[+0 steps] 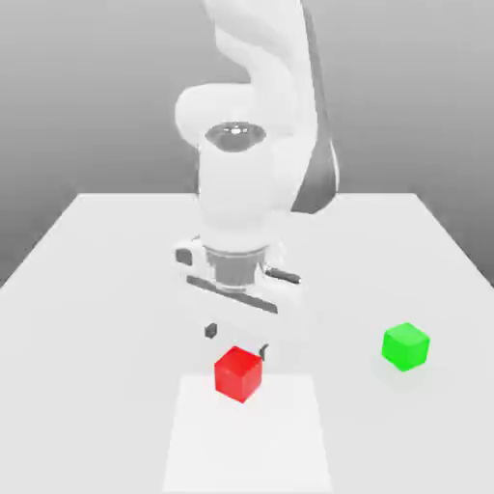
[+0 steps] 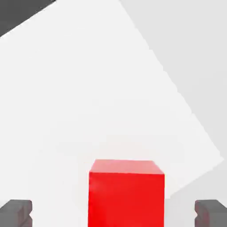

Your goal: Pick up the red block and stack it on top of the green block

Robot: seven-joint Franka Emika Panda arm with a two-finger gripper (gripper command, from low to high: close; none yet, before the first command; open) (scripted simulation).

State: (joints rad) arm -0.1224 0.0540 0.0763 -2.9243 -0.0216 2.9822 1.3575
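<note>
The red block [image 1: 238,373] rests on the white table near its front middle. The green block [image 1: 405,346] sits apart from it toward the exterior view's right, also on the table. My gripper [image 1: 236,340] hangs just above and behind the red block, pointing down, and it is open. In the hand view the red block [image 2: 126,193] lies between the two dark fingertips [image 2: 17,212], with wide gaps on both sides, and my gripper [image 2: 114,213] holds nothing.
The white table [image 1: 96,289] stretches broadly around both blocks. A brighter rectangular patch [image 1: 246,444] lies on it at the front, under the red block. The arm's white body [image 1: 246,183] rises behind the gripper.
</note>
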